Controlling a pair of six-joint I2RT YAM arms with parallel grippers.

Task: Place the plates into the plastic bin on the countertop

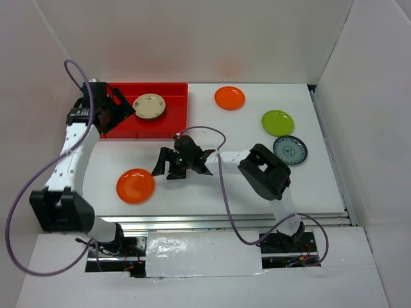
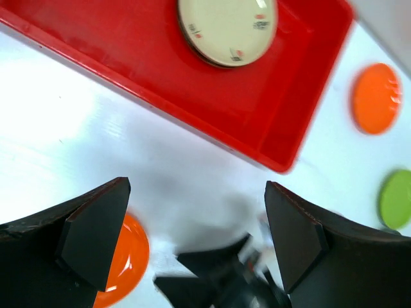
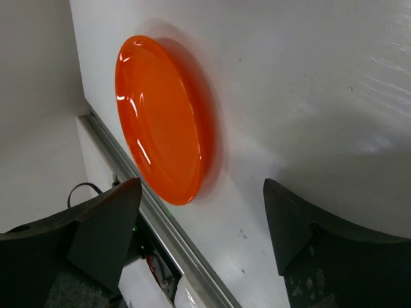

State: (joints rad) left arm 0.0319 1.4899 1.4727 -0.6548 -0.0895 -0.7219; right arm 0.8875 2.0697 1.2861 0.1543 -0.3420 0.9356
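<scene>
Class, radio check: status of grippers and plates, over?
Left gripper open by red bin. Right gripper open, facing near orange plate. Beige plate in bin; nothing blocking.

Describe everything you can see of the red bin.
The red bin is a shallow rectangular tray of glossy bright red plastic with low walls. It sits flat at the far left of the white countertop. One beige plate with small rim marks lies on its floor, near the middle. The open left claw hangs over its left end, hiding that part in the top view.
</scene>
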